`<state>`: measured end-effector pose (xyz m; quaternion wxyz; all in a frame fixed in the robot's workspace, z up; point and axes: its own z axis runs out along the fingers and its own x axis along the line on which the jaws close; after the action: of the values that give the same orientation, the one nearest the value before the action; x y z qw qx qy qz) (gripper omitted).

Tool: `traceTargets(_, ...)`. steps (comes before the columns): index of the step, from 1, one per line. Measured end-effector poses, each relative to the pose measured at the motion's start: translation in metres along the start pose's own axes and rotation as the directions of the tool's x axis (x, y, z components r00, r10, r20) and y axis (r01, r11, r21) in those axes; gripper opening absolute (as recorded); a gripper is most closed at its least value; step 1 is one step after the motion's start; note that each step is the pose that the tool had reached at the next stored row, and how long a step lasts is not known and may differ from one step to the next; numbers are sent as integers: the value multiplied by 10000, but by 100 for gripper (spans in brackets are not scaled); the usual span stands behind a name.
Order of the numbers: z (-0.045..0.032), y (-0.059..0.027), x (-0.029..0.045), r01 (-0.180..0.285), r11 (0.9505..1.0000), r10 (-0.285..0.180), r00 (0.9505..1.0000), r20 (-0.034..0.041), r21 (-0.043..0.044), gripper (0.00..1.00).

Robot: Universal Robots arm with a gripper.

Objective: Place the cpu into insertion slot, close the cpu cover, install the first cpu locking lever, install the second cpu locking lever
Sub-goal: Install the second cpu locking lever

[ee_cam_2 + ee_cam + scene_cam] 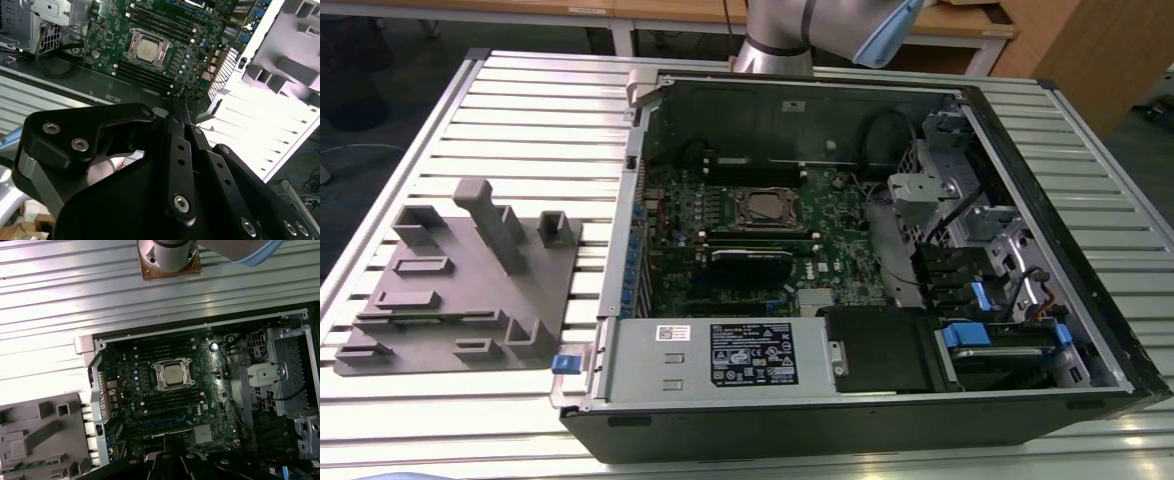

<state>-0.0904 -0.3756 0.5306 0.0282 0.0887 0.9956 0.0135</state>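
Slatted metal bench [520, 110] under everything. Going across the exterior view from its left: grey fixture block [460, 280], then open PC case [1067, 250] w/ green motherboard [720, 225]. Insertion slot [767, 210] sits mid-board; cpu [172, 375] looks already seated, cpu cover [148, 48] framing it. Gripper [177, 107] is held high, well apart from the socket, fingertips look closed together, nothing held. In the second wrist view the socket lies straight out beyond the tips.

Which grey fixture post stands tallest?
The slanted slab post near the grey fixture's middle, toward its far edge; the other blocks are shorter stubs.
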Motion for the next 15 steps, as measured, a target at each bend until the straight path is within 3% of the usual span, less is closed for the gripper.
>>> traceTargets(15, 51, -2, 3, 1, 10000, -1, 10000, 0, -1, 11)
